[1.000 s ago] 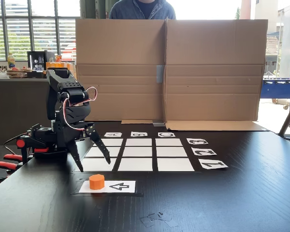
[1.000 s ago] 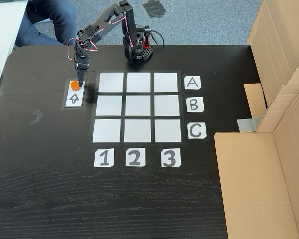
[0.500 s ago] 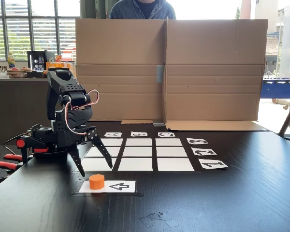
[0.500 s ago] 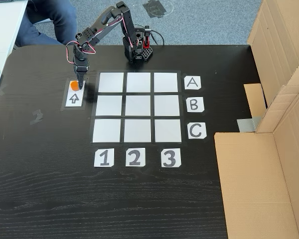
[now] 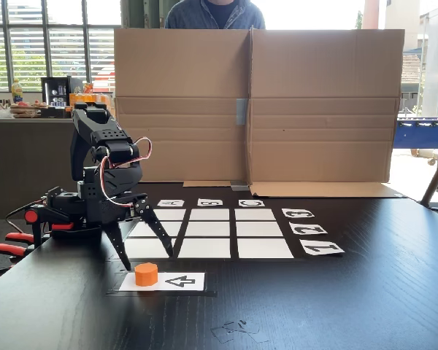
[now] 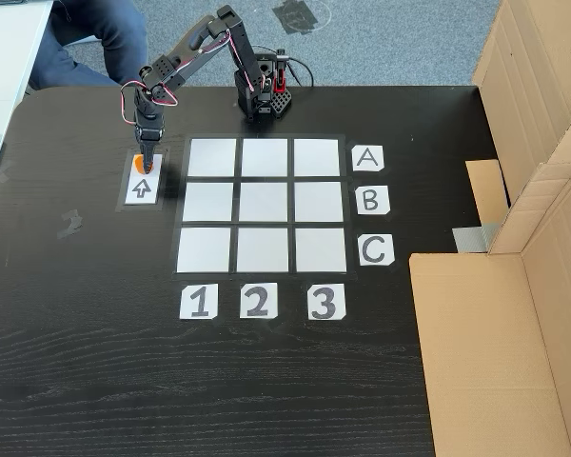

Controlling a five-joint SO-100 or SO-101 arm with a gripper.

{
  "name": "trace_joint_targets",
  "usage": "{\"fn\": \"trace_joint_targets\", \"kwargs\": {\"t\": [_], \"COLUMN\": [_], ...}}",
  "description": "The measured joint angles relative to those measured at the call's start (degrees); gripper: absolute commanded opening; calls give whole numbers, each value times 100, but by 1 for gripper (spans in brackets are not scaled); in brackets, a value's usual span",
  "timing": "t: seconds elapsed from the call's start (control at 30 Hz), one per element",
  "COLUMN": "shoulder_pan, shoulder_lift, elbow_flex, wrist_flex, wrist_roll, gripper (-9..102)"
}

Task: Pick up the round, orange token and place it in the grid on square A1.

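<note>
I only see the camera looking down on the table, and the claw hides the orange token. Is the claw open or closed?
Observer: Open. In a fixed view the gripper has its fingers spread wide, one to each side of the round, orange token.
Operator: Is it touching the token?
Observer: No. Both fingertips stand apart from it, and the token sits flat on the arrow card.
Operator: How low is the claw?
Observer: The left tip in that view hangs about level with the token's top, the right one a little higher.
</note>
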Motion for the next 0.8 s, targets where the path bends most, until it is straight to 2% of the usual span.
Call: {"fn": "trace_joint_targets", "kwargs": {"t": [0.8], "shoulder_pan": [9], "shoulder_lift": [-475], "elbow_flex": [-492], "wrist_flex": [0], "wrist_roll": [0], "gripper": [32]}}
